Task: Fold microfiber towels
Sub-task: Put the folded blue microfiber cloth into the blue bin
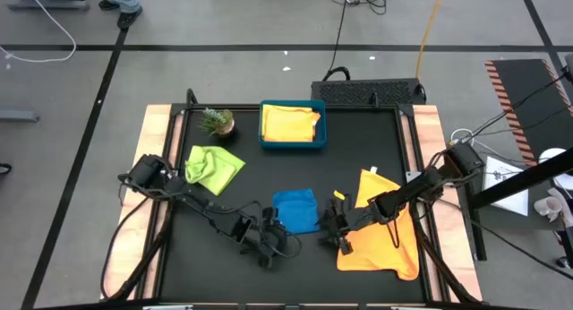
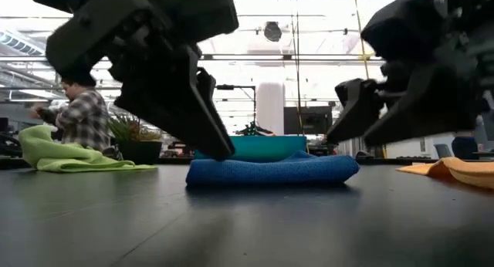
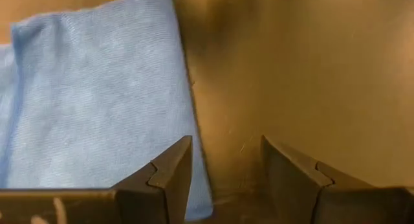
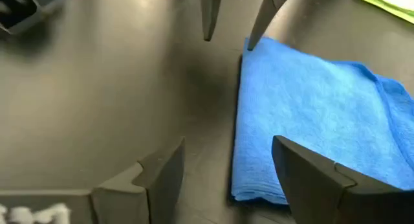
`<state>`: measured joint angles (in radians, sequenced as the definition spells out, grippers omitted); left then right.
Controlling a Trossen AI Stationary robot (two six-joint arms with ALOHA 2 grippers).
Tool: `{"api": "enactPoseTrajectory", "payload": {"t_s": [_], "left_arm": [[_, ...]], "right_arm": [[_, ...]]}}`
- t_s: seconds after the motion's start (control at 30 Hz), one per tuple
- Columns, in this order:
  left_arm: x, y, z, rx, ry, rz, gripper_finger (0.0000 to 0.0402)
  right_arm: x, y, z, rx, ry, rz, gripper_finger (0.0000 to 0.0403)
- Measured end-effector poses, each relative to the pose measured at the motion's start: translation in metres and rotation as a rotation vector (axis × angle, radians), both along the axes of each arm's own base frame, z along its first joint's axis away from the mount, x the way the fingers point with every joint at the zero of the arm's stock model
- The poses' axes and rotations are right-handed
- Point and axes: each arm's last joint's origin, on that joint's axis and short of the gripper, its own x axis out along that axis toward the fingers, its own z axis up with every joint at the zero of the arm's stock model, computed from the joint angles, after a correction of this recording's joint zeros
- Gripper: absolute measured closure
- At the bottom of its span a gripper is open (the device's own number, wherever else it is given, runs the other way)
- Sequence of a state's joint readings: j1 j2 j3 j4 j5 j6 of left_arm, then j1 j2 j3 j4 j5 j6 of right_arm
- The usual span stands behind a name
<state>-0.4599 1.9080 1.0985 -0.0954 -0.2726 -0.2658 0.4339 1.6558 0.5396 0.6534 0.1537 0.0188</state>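
Left arm: reaches from the 9 o'clock edge of the surface (image 1: 358,140) in a low diagonal toward 6 o'clock, its wrist bent down close to the black top.
Left end effector (image 1: 271,241): sits at the near-left corner of the blue towel (image 1: 295,210); its fingers (image 3: 171,172) stand apart, one tip at the towel's edge and the other over bare surface, holding nothing.
Right arm: comes in from the 3 o'clock edge and stretches low toward the centre, crossing above the orange towel (image 1: 383,234).
Right end effector (image 1: 329,228): just beside the blue towel's right edge; its fingers (image 4: 158,179) are spread wide, one tip over the towel's edge and the other over bare surface, gripping nothing.
Blue towel: folded into a flat, thick rectangle, lying at about 6 o'clock from the surface's centre, between the two end effectors.
Orange towel: spread loosely at 4 o'clock, partly under the right arm.
Lime green towel (image 1: 213,166): crumpled in a heap at 9 o'clock.
Teal tray (image 1: 292,142): at 12 o'clock, holding a yellow towel (image 1: 289,122) folded inside it.
Potted plant (image 1: 218,122): at 11 o'clock, just left of the tray.
Room behind: in the low view, a person in a plaid shirt (image 2: 83,116) sits beyond the surface.
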Motion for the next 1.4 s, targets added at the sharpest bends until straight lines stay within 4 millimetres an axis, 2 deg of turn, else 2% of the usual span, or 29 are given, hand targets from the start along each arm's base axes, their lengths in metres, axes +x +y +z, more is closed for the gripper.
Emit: {"api": "enactPoseTrajectory", "payload": {"t_s": [0.17,0.43,0.73,0.87,1.07,1.2,1.4], "left_arm": [[-0.001,0.002,-0.008,0.057,0.036,0.002,0.0217],[-0.002,0.005,-0.034,0.168,0.121,0.034,0.0217],[-0.002,0.006,-0.036,0.221,0.106,0.016,0.0218],[-0.002,0.008,-0.039,0.236,0.128,0.018,0.0218],[-0.002,0.009,-0.039,0.243,0.132,0.021,0.0223],[-0.002,0.011,-0.04,0.246,0.145,0.022,0.026],[-0.004,0.012,-0.04,0.258,0.16,0.017,0.034]], "right_arm": [[0.005,0.002,-0.011,-0.071,0.016,0.003,0.0177],[0.009,-0.003,-0.025,-0.164,0.038,-0.029,0.0177],[0.011,-0.008,-0.032,-0.219,0.052,-0.068,0.0181],[0.011,-0.008,-0.033,-0.282,0.046,-0.067,0.0208],[0.01,-0.009,-0.034,-0.303,0.052,-0.075,0.027],[0.01,-0.01,-0.034,-0.299,0.056,-0.079,0.0312],[0.01,-0.01,-0.034,-0.284,0.06,-0.09,0.0359]]}}
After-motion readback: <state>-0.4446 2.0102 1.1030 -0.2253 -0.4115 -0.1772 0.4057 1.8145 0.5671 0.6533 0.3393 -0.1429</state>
